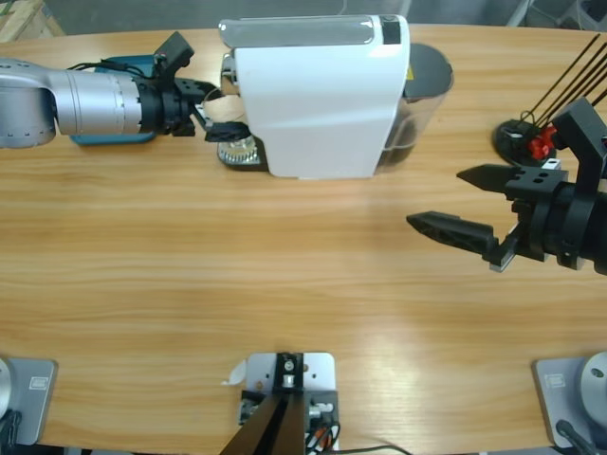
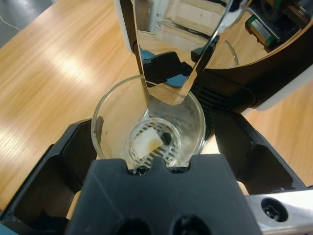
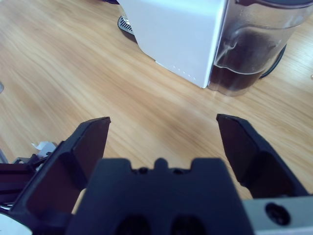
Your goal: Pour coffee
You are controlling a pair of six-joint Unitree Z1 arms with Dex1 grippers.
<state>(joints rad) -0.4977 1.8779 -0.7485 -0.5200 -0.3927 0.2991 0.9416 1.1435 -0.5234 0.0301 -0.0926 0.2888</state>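
Currently clear glass (image 2: 149,125) stands upright, mouth up, under chrome spout (image 2: 166,58) of white coffee machine (image 1: 318,95), on drip grate. Left pincer (image 2: 146,147) jaws flank glass, one each side; contact unclear. Right pincer (image 1: 455,204) spread apart, holding nothing, above table (image 1: 237,256), right of machine.

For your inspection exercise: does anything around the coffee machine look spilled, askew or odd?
Nothing stands out. The clear glass stands upright under the spout, between the left pincer's jaws, with no spill visible on the table.
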